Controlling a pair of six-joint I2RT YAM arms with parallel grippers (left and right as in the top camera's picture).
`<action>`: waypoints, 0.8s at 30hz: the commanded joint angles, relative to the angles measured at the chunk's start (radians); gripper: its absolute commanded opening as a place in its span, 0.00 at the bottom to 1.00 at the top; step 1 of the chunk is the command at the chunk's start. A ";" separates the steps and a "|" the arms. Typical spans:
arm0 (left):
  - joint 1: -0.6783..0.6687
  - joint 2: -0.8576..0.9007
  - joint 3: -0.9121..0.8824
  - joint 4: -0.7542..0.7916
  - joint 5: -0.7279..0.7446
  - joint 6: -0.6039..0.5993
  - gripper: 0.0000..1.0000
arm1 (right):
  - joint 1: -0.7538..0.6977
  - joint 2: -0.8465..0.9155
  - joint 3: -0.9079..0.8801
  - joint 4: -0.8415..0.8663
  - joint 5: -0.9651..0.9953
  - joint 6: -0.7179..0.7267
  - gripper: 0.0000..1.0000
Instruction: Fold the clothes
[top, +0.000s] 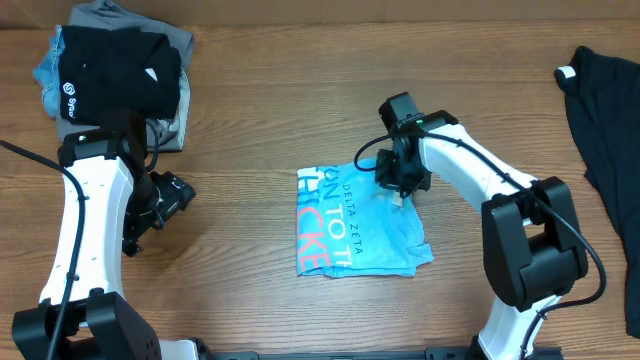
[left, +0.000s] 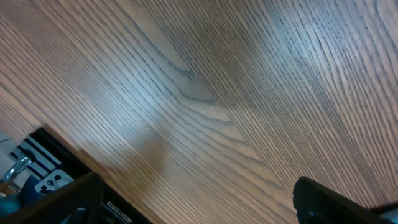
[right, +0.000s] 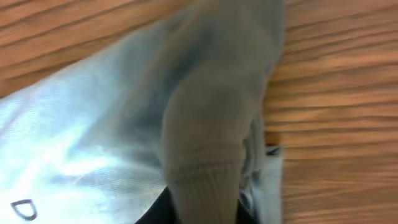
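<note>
The light blue T-shirt (top: 355, 225) lies folded at the table's middle, coral-red and white lettering up. My right gripper (top: 398, 180) is at the shirt's far right corner, shut on a ribbed edge of the cloth. In the right wrist view the jaws (right: 202, 210) pinch that ribbed fold and the shirt (right: 93, 124) spreads to the left. My left gripper (top: 165, 198) is open and empty over bare wood, left of the shirt. Its fingers (left: 199, 208) are wide apart with only table between them. A black garment (top: 605, 120) with a white tag lies at the far right.
A stack of folded clothes (top: 115, 70), black on top over grey and blue, sits at the back left corner. The black garment at the right hangs over the table's right edge. Wooden table (top: 270, 100) all round.
</note>
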 joint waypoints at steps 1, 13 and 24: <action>-0.001 0.002 -0.004 0.005 0.005 0.016 1.00 | -0.049 -0.005 0.002 -0.024 0.112 0.005 0.16; -0.001 0.002 -0.004 0.005 0.005 0.016 1.00 | -0.124 -0.005 0.002 -0.130 0.240 0.061 0.62; -0.001 0.002 -0.004 0.002 0.005 0.016 1.00 | -0.170 -0.043 0.045 -0.291 0.324 0.212 0.54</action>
